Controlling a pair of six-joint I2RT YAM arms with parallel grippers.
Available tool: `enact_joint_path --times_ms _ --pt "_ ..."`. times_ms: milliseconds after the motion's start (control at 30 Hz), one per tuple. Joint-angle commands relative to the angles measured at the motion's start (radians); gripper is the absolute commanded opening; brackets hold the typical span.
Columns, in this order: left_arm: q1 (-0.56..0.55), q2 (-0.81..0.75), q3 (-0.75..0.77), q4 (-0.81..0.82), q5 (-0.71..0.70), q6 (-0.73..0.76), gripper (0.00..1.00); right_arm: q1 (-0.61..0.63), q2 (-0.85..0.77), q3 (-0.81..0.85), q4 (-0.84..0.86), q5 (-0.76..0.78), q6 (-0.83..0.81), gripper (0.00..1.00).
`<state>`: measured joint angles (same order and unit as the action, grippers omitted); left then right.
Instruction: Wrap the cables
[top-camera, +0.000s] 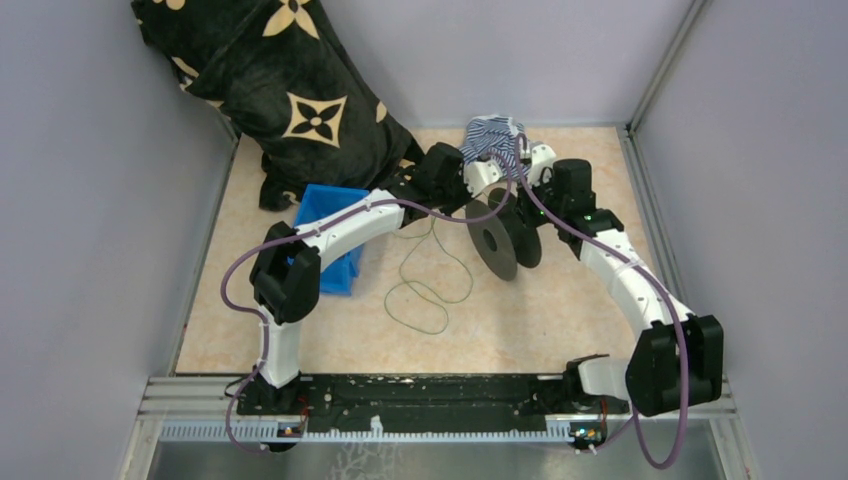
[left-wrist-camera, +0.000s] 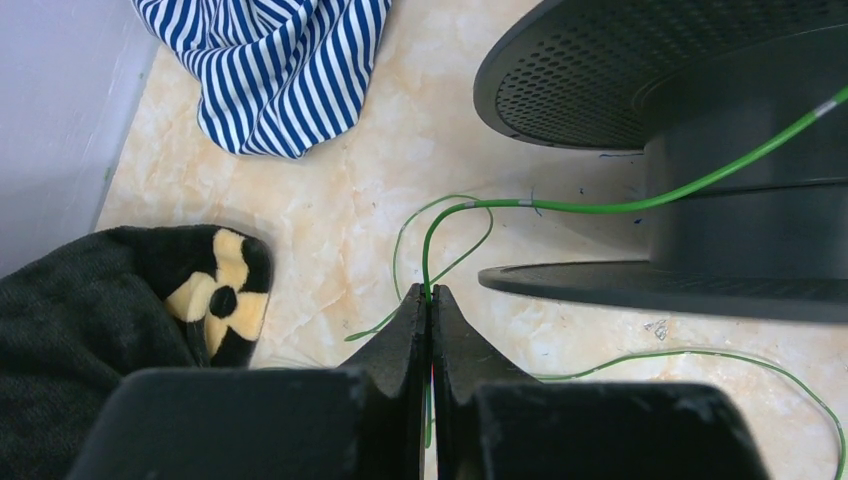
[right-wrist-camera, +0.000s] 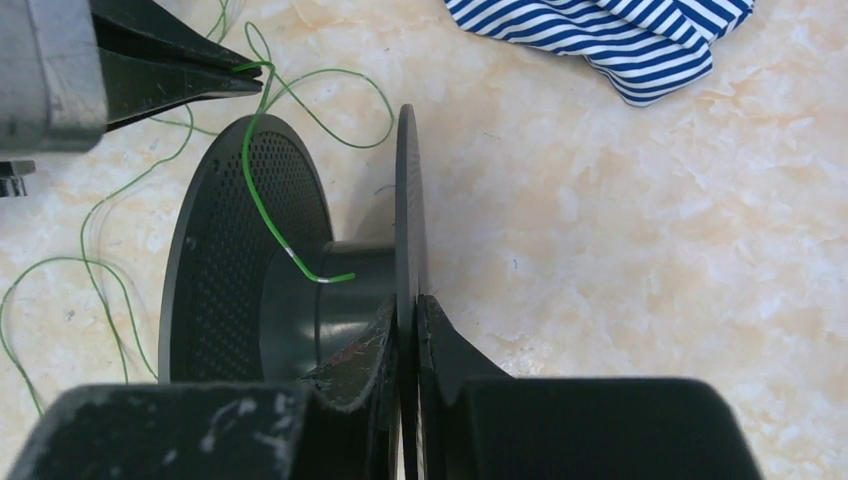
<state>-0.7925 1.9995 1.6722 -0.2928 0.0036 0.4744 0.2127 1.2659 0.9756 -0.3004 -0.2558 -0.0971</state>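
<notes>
The cable (left-wrist-camera: 560, 207) is a thin green wire. Its loose loops (top-camera: 430, 290) lie on the table to the left of a black spool (top-camera: 500, 243) that stands on its rim. My left gripper (left-wrist-camera: 430, 292) is shut on the cable just left of the spool (left-wrist-camera: 700, 200). From the pinch, the cable arches over to the spool's hub, where its free end (right-wrist-camera: 335, 277) rests against the core. My right gripper (right-wrist-camera: 408, 300) is shut on the edge of the spool's right flange (right-wrist-camera: 406, 200). The left gripper's fingertips (right-wrist-camera: 240, 80) show at the right wrist view's top left.
A blue-and-white striped cloth (top-camera: 492, 138) lies just behind the spool. A black blanket with tan flower prints (top-camera: 280, 90) fills the back left corner, with a blue bin (top-camera: 335, 240) in front of it under the left arm. Grey walls enclose the table.
</notes>
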Motion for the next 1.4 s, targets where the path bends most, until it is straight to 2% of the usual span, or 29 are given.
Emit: enact_joint_path --times_ms 0,200,733,1033,1167,1367 --pt "-0.010 -0.011 -0.009 0.007 0.012 -0.016 0.04 -0.006 -0.039 0.023 0.031 -0.002 -0.013 0.06" --pt "-0.008 -0.035 -0.017 -0.019 0.017 -0.017 0.05 0.000 -0.024 0.031 0.078 0.020 0.010 0.00" --pt "0.022 -0.107 -0.075 -0.006 -0.030 -0.050 0.05 0.053 0.064 0.100 0.149 0.191 -0.004 0.00" --pt "0.021 -0.115 -0.063 -0.006 -0.021 -0.062 0.06 0.058 0.127 0.152 0.140 0.168 0.006 0.00" --pt "0.021 -0.114 -0.060 -0.005 -0.019 -0.065 0.06 0.059 0.135 0.172 0.116 0.153 0.008 0.08" --pt "0.021 -0.114 -0.059 -0.004 -0.011 -0.064 0.06 0.059 0.112 0.182 0.066 0.150 -0.006 0.28"
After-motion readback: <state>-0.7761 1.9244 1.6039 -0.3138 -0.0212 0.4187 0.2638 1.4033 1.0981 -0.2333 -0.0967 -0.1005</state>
